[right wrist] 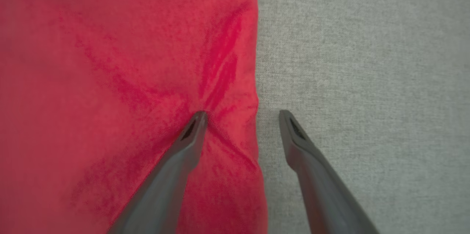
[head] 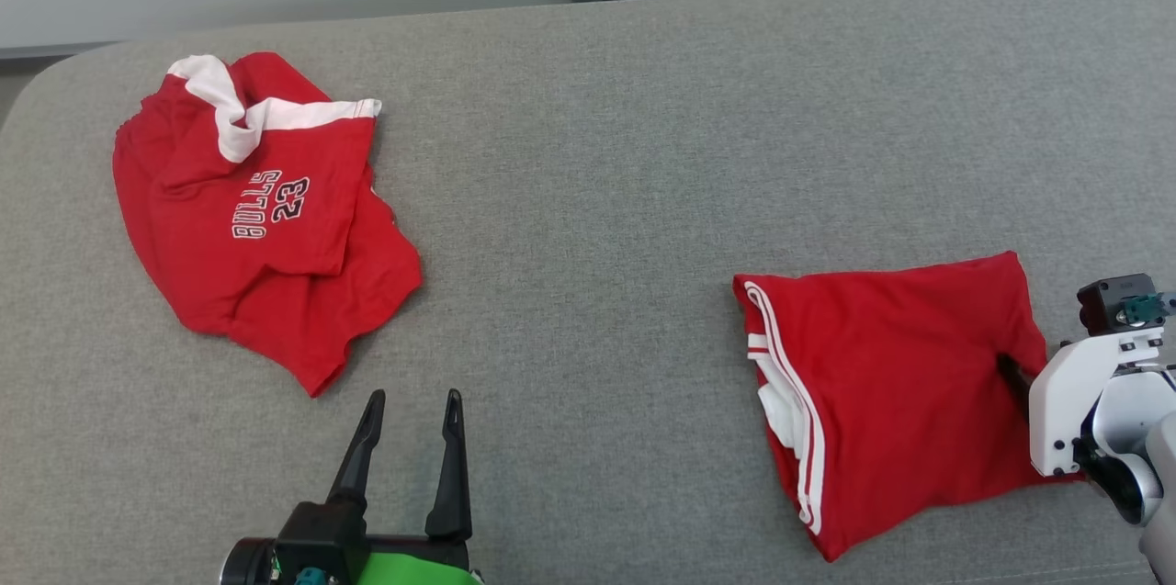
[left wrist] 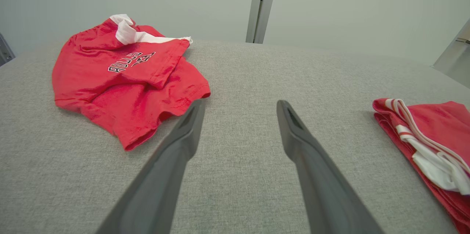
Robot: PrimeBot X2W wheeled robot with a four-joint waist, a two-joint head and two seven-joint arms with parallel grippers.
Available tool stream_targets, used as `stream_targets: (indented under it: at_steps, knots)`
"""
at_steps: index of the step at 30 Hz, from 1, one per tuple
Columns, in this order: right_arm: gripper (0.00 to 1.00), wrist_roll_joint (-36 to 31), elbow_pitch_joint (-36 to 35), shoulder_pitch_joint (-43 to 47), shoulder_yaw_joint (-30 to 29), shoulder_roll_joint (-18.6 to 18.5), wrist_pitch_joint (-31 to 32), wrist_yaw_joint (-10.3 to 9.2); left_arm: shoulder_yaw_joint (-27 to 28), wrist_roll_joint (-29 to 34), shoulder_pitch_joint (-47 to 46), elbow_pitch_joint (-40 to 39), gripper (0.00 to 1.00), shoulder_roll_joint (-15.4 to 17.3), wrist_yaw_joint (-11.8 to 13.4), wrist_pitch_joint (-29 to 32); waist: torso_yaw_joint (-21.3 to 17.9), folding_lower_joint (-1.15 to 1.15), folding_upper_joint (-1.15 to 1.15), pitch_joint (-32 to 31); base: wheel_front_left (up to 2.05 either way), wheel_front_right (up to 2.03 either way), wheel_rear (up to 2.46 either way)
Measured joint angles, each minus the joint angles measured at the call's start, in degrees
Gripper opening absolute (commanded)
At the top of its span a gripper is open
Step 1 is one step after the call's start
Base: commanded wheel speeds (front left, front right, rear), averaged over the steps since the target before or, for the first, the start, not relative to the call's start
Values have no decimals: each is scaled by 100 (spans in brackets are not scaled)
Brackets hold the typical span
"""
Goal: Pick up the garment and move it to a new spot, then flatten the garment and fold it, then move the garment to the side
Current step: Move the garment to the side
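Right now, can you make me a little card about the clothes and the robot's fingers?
Surface: grey fabric top
Far left: crumpled red shirt, lettered BULLS 23
Right: folded red garment, white stripes
Left fingers: open, holding nothing, above bare fabric
Right fingers: open, one tip pressing the folded garment near its edge, the other beside it

The light is soft and even all over the gray bench [head: 597, 153], with no glare, and I see only thin, faint shadows under the red shirt's [head: 266, 236] edges. In my right wrist view the folded red garment [right wrist: 110, 79] is blurry up close, and the fingers [right wrist: 165, 190] go fuzzy near the bottom. My left wrist view bends the bench's far edge into a curve.
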Motion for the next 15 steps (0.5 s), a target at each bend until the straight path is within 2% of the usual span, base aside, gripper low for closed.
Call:
stream_targets:
  at_steps: [2, 3, 10, 15]
  knots:
    - [100, 154, 178, -121, 63, -3, 36, 0, -1, 0, -22, 8, 100, 0, 19, 0, 48, 0, 0, 39, 0, 0, 0]
    - [0, 216, 222, -153, 110, -13, 58, 0, -5, 0, -30, 9, 100, 0, 19, 0, 64, 0, 0, 51, 0, 0, 0]
    - [0, 545, 308, -392, 235, -71, -398, 3, 49, -47, -28, -14, 100, 0, 79, 0, -22, 0, 0, 88, 0, 0, 0]
    - [0, 248, 605, -803, 48, 10, -1050, 3, 2, -40, -20, -52, 100, -1, 76, 0, -448, 0, 0, 88, 0, 0, 0]
